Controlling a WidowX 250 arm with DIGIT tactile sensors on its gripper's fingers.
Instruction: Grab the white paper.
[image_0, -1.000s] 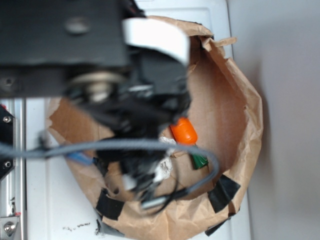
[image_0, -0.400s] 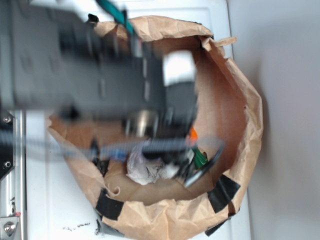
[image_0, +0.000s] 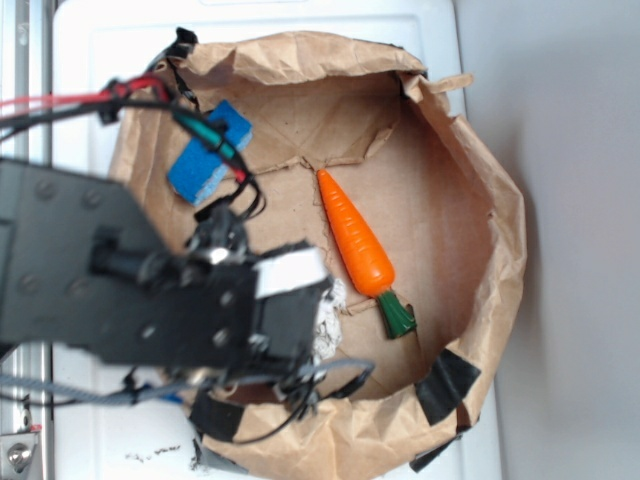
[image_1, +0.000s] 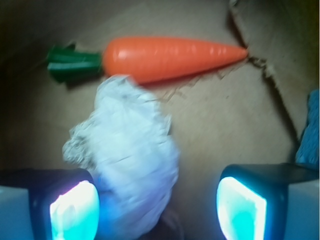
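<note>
Down inside the brown paper bag (image_0: 470, 170), on its floor, sits the white paper (image_1: 131, 155), a crumpled wad just beside the toy carrot (image_1: 170, 57) and close to its green top. From the exterior view the wad is mostly hidden under the arm, only a sliver peeks out. The blue sponge (image_0: 208, 150) is well apart, up near the far wall of the bag.

The gripper (image_1: 155, 202) has its jaws spread wide, nothing pinched yet. In the wrist view the wad sits closer to one finger than the other, so it's off-center in the gap.

My guess on handling: super light, soft, squashes easily, no risk of breaking it. Wrinkles should give decent grip, not slippery. I'd squeeze across the fat middle of the ball, not the thin ragged edge near the carrot, since a flap could just tear or slip out.

No brand, label or readable writing anywhere that I can make out.
</note>
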